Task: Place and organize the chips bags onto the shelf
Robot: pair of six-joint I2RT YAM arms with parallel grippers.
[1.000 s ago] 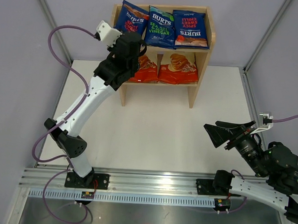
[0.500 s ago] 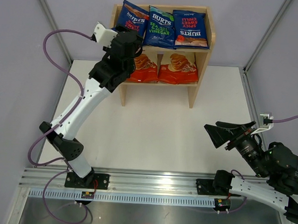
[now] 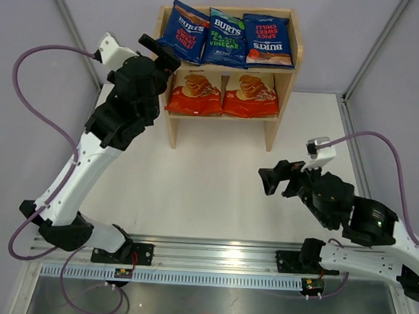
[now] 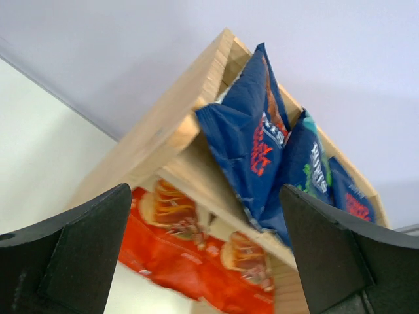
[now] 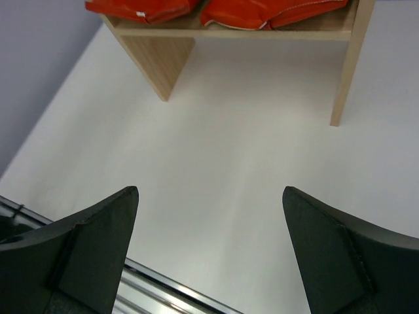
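Observation:
The wooden shelf (image 3: 282,97) stands at the back of the table. Three dark blue Burts chips bags (image 3: 186,31) (image 3: 225,37) (image 3: 267,40) lie side by side on its top tier. Two red-orange Cassava bags (image 3: 194,93) (image 3: 251,94) lie on the lower tier. My left gripper (image 3: 161,52) hangs open and empty just left of the shelf's top corner. Its wrist view looks up at the shelf rim (image 4: 163,137), the left Burts bag (image 4: 252,144) and the Cassava bags (image 4: 170,226). My right gripper (image 3: 275,178) is open and empty over the table's right side.
Grey walls close in the white table (image 3: 215,178) on three sides. A metal rail (image 3: 211,259) carries both arm bases along the near edge. The left arm's purple cable (image 3: 32,60) loops out to the left. In the right wrist view the shelf's legs (image 5: 160,62) (image 5: 346,72) stand ahead.
My left gripper has opened and drawn back to the left, away from the top tier, uncovering the left Cassava bag. The right arm has swung down and left toward the table's middle.

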